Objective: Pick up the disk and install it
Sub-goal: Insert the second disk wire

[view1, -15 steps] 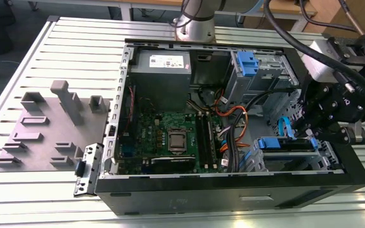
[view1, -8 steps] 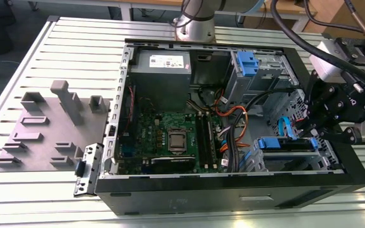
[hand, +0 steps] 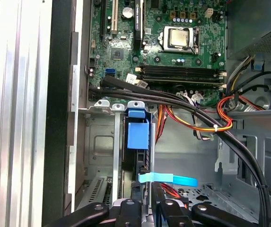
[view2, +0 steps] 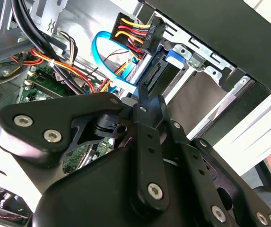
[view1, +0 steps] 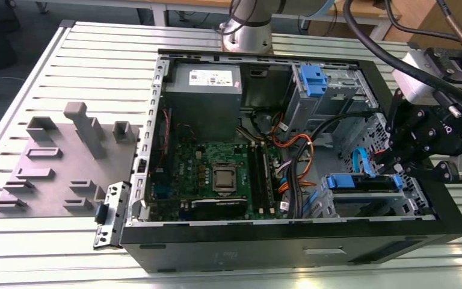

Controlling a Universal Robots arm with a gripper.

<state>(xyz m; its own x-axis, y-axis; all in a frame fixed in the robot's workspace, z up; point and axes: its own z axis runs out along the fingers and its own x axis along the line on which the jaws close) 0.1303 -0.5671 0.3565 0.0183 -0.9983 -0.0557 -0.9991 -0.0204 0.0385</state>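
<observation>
1. Fingers (view2: 147,123) of the black gripper (view2: 137,99) look drawn together in the second wrist view, with only a small gap left at the tips. The tips lie at, or just beside, the connector end of the disk. I cannot tell whether anything thin is pinched between them.
2. The flat silver-metal hard disk with blue plastic side rails (view1: 351,182) stands on edge in the silver sheet-metal drive cage (view1: 335,208). The cage is at the corner of the open black computer case (view1: 295,247), on the exterior view's right, under the gripper.
3. By my judgement the disk is stiff, fairly dense and smooth-sided. Its metal faces would slip under a light pinch, and its circuit side and connector edge are fragile. The blue rails or the long metal edges look like the safest places to hold.
4. A flat light-blue data cable (hand: 173,179) and a bundle of red, orange and yellow wires (hand: 211,125) hang close to the cage and could snag.
5. The green motherboard (view1: 215,168) lies on the case floor, well apart from the cage.
6. The case rests on a slatted pale-metal counter (view1: 70,78), beside a grey moulded fixture plate (view1: 46,174). Room inside the cage is tight.
</observation>
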